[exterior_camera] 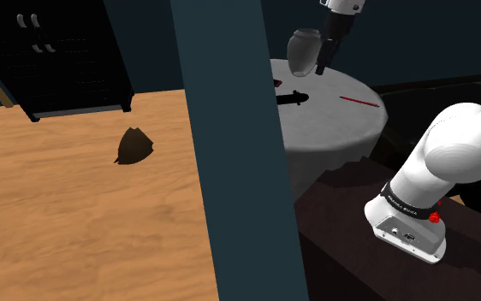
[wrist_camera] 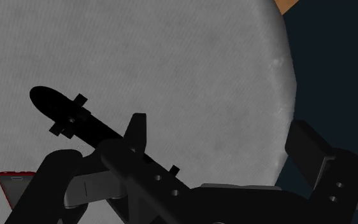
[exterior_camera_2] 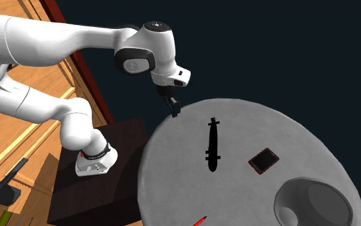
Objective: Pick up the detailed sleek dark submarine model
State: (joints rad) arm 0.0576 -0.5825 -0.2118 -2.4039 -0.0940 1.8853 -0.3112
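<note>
The slim black submarine model [exterior_camera_2: 212, 146] lies flat on the round grey table [exterior_camera_2: 269, 122], near its middle. In the shoulder view the submarine [exterior_camera: 294, 98] pokes out from behind a dark pillar. My black gripper [exterior_camera_2: 174, 109] hangs above the table, just beyond one end of the submarine and apart from it. In the wrist view the submarine [wrist_camera: 76, 118] runs slantwise under my gripper [wrist_camera: 184, 153], its sail close to one finger. The fingers [wrist_camera: 315, 149] stand wide apart and open, with nothing clasped.
A red-framed phone [exterior_camera_2: 263, 160], a large grey bowl-like vessel [exterior_camera_2: 314, 202] and a red pen [exterior_camera_2: 200, 222] also lie on the table. A dark teal pillar [exterior_camera: 239, 171] blocks part of the shoulder view. A dark brown object [exterior_camera: 134, 147] sits on the wooden floor.
</note>
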